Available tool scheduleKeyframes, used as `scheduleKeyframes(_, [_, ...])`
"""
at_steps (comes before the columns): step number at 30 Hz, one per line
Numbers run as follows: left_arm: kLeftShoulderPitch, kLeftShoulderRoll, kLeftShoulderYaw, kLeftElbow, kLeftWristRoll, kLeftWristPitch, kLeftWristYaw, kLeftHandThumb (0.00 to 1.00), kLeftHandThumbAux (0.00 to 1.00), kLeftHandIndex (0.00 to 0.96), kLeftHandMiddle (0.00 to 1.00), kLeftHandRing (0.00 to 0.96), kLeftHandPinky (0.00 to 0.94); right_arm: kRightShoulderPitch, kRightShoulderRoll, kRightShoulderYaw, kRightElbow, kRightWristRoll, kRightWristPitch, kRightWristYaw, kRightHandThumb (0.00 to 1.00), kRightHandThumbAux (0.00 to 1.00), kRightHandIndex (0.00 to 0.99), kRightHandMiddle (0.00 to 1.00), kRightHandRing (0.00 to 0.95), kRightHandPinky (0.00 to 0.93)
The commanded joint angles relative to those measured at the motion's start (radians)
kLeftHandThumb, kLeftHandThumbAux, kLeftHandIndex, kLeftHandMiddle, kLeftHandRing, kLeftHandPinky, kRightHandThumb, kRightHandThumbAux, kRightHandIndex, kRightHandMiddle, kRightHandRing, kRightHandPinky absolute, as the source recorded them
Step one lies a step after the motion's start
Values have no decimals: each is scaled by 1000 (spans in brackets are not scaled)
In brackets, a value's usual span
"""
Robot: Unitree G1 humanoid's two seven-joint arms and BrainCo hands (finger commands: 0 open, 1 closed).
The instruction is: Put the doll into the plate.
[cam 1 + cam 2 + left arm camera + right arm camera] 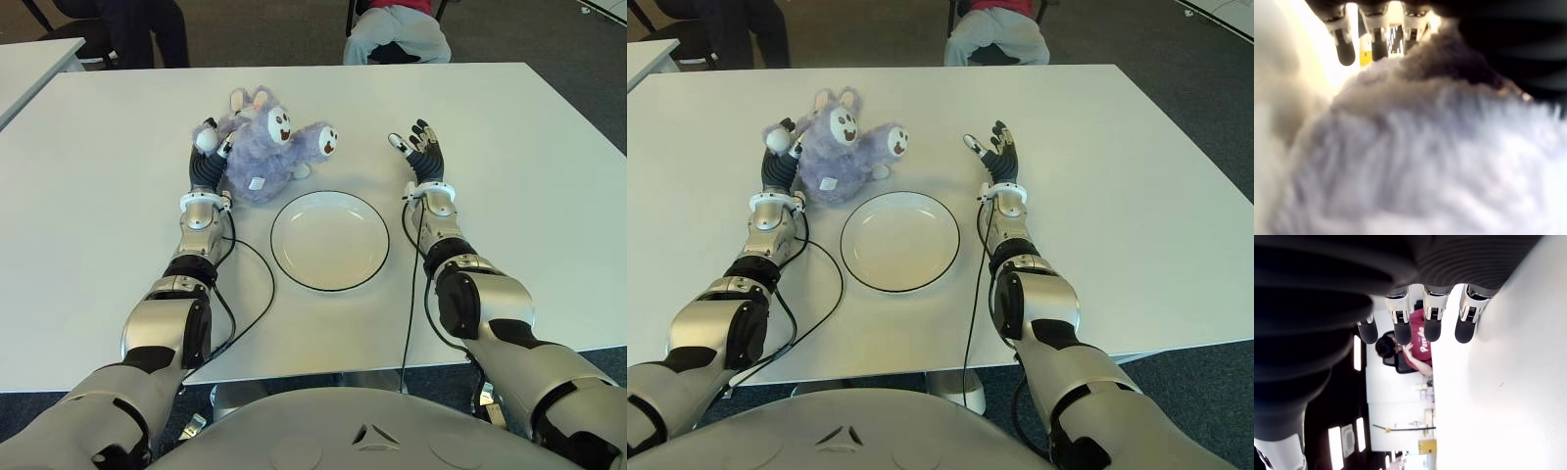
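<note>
Doll (263, 149): purple plush on table (98, 196), just outside plate (330, 240) rim at 11 o'clock | Left hand (207, 157): against doll's 9 o'clock side, fingers extended against fur, grip unconfirmed | Right hand (419, 149): at plate's 1 o'clock, fingers spread, holding nothing.

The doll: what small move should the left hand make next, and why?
Probably close the left hand on the doll. The hand is against the doll's side, fingers extended, and the doll lies on the table beyond the empty plate. The right hand is open, apart.
</note>
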Motion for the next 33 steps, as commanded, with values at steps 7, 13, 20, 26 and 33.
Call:
scheduleKeyframes(7, [106, -19, -2, 65, 6, -10, -1, 0, 486, 0, 80, 89, 97, 98, 19, 1, 52, 1, 38, 3, 49, 675, 7, 25, 15, 9])
scheduleKeyframes(13, [107, -20, -3, 66, 8, -12, 1, 0, 482, 0, 92, 103, 118, 100, 18, 1, 52, 1, 36, 7, 54, 677, 7, 25, 15, 9])
scheduleKeyframes(20, [109, -21, -3, 64, 7, -13, 2, 0, 482, 0, 88, 101, 97, 101, 17, 1, 52, 2, 35, 12, 54, 677, 5, 23, 14, 9])
scheduleKeyframes(26, [113, -24, -5, 60, 10, -17, 6, 0, 480, 0, 75, 86, 85, 101, 17, 2, 53, 1, 36, 14, 54, 678, 4, 22, 14, 9])
scheduleKeyframes(33, [116, -25, -10, 56, 14, -17, 13, 0, 474, 0, 67, 77, 83, 101, 16, 2, 53, 1, 36, 17, 53, 677, 4, 20, 11, 4])
